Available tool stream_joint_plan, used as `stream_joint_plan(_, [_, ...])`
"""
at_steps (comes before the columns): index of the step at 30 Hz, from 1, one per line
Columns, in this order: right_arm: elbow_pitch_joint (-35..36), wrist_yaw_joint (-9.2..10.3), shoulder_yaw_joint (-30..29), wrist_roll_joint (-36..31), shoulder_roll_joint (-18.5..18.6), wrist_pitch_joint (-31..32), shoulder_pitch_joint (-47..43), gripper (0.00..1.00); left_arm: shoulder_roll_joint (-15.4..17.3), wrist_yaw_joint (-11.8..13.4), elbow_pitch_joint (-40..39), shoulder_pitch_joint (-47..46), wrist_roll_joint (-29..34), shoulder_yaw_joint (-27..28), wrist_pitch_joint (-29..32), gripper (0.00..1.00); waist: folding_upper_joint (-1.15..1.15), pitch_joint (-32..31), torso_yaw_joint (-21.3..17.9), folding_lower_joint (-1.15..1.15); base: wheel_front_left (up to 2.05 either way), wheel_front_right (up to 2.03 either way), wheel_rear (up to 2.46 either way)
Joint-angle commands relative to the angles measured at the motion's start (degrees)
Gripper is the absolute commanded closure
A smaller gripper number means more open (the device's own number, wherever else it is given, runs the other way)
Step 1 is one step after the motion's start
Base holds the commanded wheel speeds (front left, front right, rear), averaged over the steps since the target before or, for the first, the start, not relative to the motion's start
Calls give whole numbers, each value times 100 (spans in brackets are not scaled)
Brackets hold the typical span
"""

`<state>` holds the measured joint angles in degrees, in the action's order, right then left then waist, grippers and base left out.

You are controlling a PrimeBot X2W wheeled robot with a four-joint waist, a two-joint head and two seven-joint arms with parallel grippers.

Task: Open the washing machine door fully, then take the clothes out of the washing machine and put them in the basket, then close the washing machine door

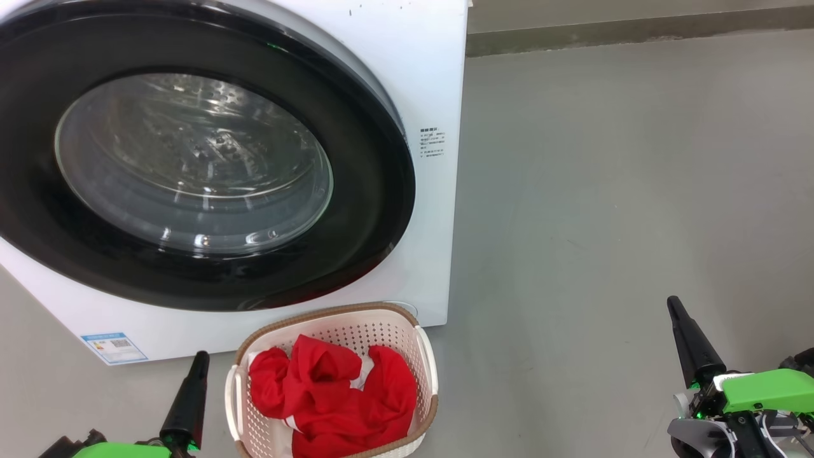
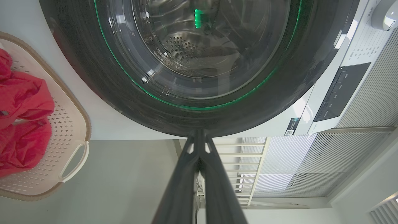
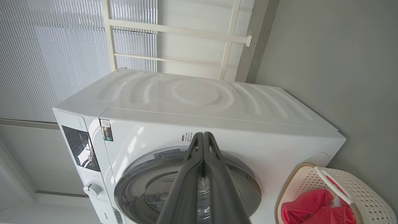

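Since the door (image 1: pixel 191 165) looks flush against the machine (image 1: pixel 432 76), no red showing through its window, the closing step seems finished or nearly so. Clothes (image 1: pixel 331 394) lie heaped in the basket (image 1: pixel 356 324), standing on the floor (image 1: pixel 604 191) just before the machine's lower front. Left gripper (image 1: pixel 201 361) and right gripper (image 1: pixel 674 306) hover low on either side, jaws pinched together, empty. Next, I judge, only a check that the latch caught, perhaps a push on the rim.

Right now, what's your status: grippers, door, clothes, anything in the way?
Left gripper and right gripper shut, empty. Washing machine door looks closed; red clothes in the basket. Basket sits on the floor just below the door.
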<state>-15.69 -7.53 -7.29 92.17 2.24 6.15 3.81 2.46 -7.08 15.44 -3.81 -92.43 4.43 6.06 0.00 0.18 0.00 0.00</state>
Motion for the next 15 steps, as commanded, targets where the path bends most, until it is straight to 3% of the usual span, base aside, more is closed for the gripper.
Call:
stream_joint_plan(1, [167, 4, 75, -2, 64, 36, 238, 100, 43, -41, -140, -238, 32, 214, 47, 100, 0, 0, 0, 0, 0, 0, 0])
stream_joint_plan(15, [167, 4, 75, -2, 64, 35, 238, 100, 43, -41, -140, -238, 32, 214, 47, 100, 0, 0, 0, 0, 0, 0, 0])
